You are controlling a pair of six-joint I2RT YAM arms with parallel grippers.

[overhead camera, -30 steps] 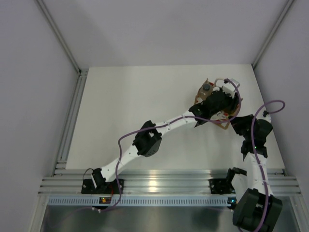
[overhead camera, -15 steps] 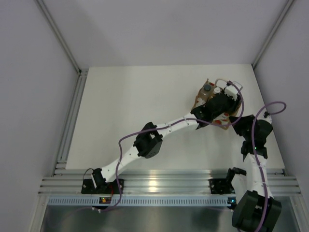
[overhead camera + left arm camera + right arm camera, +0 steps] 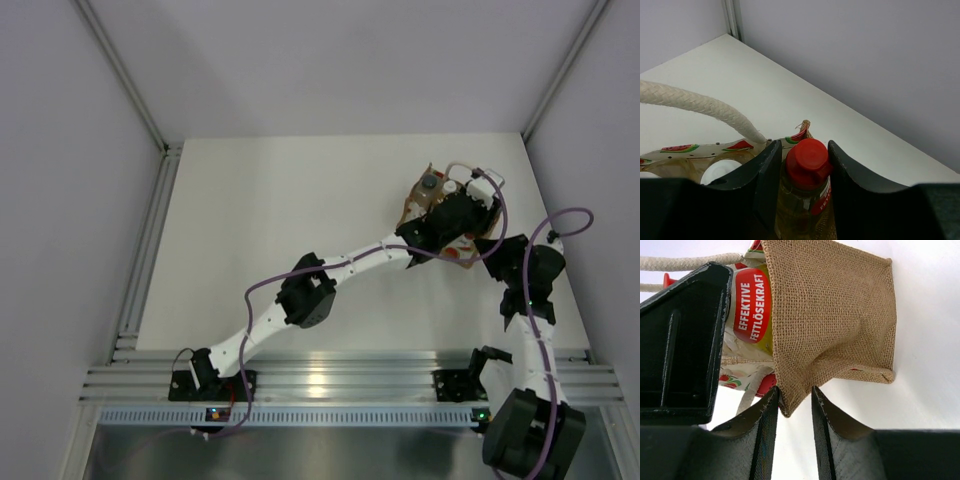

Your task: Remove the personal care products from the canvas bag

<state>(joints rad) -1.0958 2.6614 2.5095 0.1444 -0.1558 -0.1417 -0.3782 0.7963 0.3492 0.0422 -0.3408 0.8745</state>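
Left claw (image 3: 804, 150), yellow bottle (image 3: 802, 210) and rope handle (image 3: 700, 105) fill canvas bag (image 3: 835, 315) mouth, bare table (image 3: 270, 210) leftward

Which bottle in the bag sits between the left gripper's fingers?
The yellow bottle with the red cap; the white-capped bottle beside it in the canvas bag sits outside the fingers.

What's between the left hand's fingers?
The yellow bottle: the left hand flanks its red cap, with the bottle inside the canvas bag. This shows in the left wrist view.
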